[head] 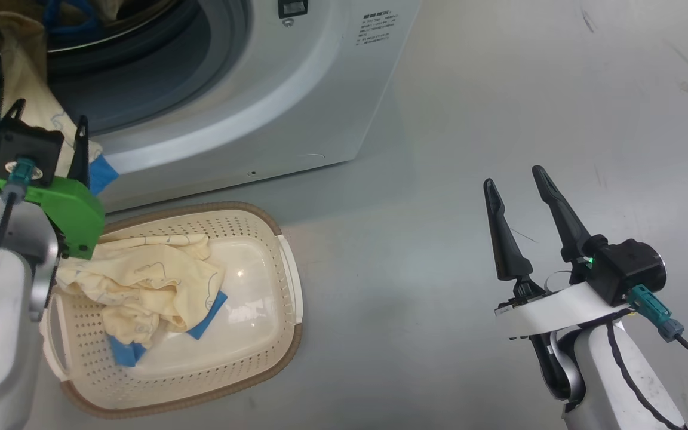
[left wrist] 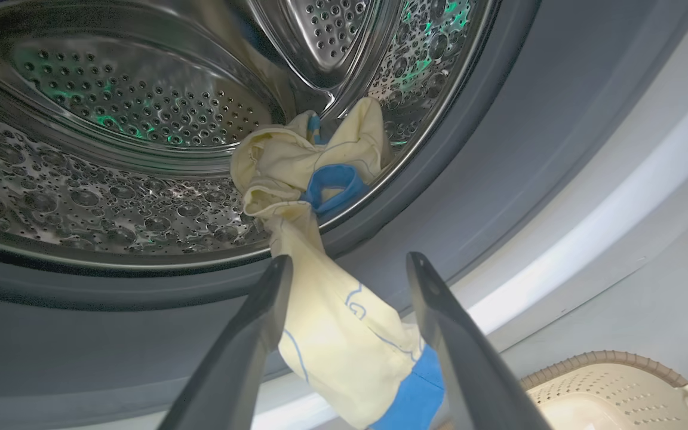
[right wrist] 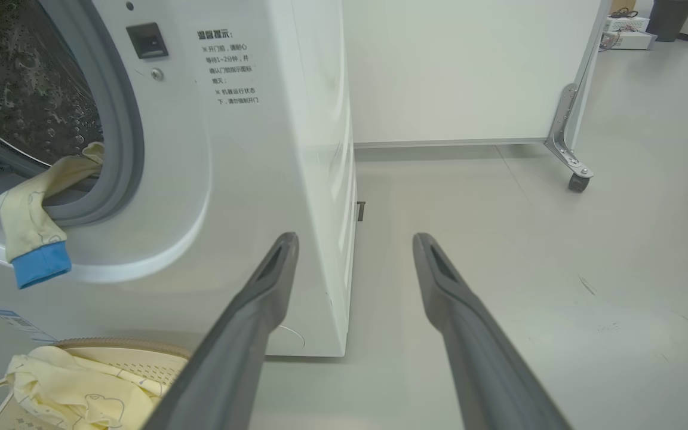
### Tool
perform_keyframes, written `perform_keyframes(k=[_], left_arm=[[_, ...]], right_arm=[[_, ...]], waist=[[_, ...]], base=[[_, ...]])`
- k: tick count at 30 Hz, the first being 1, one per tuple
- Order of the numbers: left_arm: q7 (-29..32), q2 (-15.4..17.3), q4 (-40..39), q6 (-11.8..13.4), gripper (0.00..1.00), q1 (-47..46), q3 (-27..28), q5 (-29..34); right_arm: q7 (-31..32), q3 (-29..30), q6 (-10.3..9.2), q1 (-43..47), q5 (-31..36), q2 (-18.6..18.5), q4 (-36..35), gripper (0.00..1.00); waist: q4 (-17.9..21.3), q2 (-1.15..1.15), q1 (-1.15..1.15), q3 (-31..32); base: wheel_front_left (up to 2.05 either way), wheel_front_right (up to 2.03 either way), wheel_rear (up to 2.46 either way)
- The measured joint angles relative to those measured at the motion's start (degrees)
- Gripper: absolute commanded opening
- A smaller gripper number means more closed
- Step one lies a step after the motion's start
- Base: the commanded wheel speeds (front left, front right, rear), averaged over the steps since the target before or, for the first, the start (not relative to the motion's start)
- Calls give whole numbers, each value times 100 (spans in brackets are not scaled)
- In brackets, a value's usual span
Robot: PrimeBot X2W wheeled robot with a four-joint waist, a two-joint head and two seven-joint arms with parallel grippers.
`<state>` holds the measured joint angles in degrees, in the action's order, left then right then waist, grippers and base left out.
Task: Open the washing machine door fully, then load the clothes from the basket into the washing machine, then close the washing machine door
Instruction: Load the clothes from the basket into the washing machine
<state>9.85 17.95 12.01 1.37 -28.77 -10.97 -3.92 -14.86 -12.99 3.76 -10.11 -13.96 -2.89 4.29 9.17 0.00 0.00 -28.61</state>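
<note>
Mid-loading: our left end effector (left wrist: 349, 258), jaws wide and empty, sits at the washing machine (head: 296, 89) mouth, where a pale-yellow garment (left wrist: 338, 334) hangs half out (blue cuff (left wrist: 415, 394) dangling). Our right end effector (head: 512, 175), also open, idles at right. More clothes (head: 147, 280) lie in the basket (head: 200, 207) nearby; we judge tucking the garment inside comes next.

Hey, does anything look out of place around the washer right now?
Yes. One pale-yellow garment is only half loaded: it drapes from the drum over the grey gasket, its blue cuff dangling outside the washing machine. Shutting the machine now would likely pinch it.
</note>
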Motion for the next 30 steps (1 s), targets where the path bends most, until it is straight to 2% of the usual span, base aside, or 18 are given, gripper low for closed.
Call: perform_keyframes(k=[16,29,30], left_arm=[[1884,523,845,-525,100,-1481,367,-292],[3305,865,1438,-665,100,-2085,506,-526],[3360,872,1484,-666,86,-2113,506,-533]], right_arm=[[-1,-391,-36,-326,-621,8,-80,100],[-1,-634,-97,-478,-917,11,-101,100],[-1,-643,-98,-480,-932,12,-100,100]], waist=[[501,0,1,-403],[888,0,0,-603],[912,0,1,-610]], base=[[0,0,0],[0,0,0],[0,0,0]])
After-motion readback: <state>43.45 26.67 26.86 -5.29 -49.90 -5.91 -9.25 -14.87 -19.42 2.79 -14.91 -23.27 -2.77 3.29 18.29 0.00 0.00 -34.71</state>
